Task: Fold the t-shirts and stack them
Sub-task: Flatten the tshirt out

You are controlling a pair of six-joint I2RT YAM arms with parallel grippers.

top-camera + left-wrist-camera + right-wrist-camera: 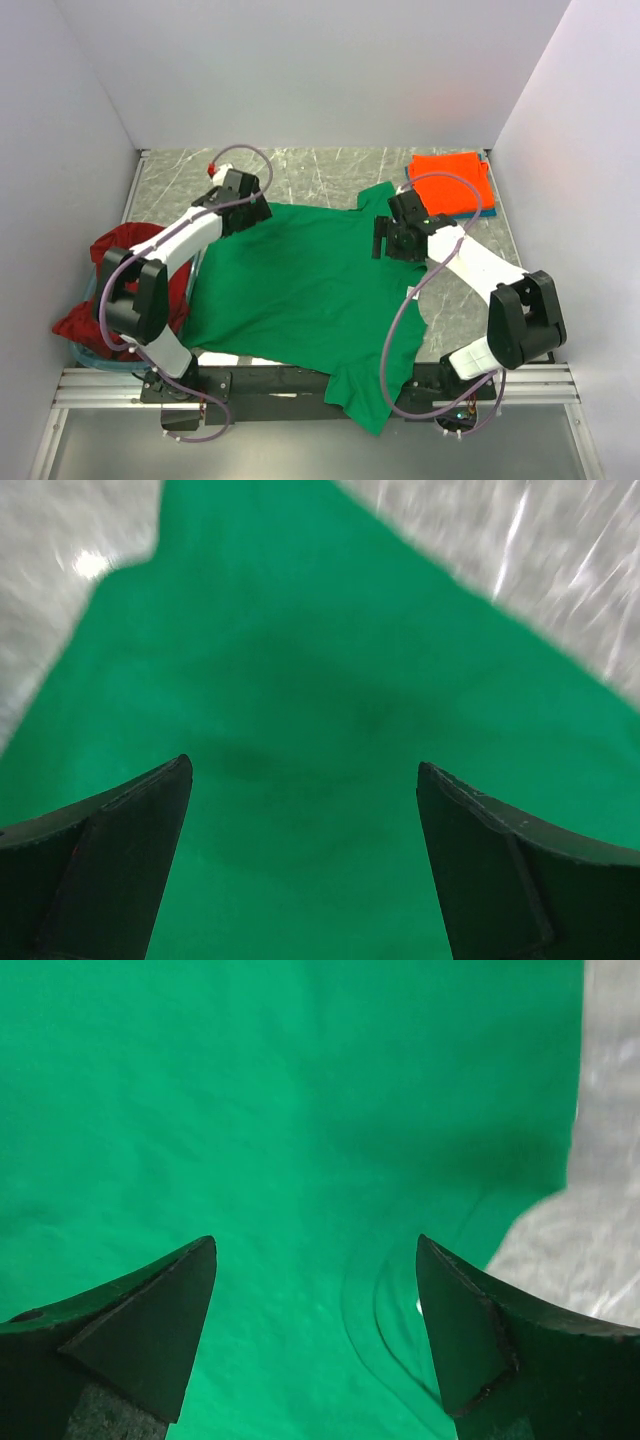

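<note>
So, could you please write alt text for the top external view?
A green t-shirt lies spread on the table, left gripper and right gripper open over its far edge. Folded orange-red shirt far right, dark red shirt bunched left.

The orange shirt point(452, 182) hides most of the teal shirt point(486, 213) beneath; the left arm point(190, 235) covers part of the dark red shirt point(78, 322).

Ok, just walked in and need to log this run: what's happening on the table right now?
Two arms are working on a green t-shirt spread out on the table. The left gripper and right gripper sit open over its far edge, holding nothing. An orange-red shirt lies folded on a teal-blue one in the far right corner; a dark red shirt is heaped at the left.
</note>
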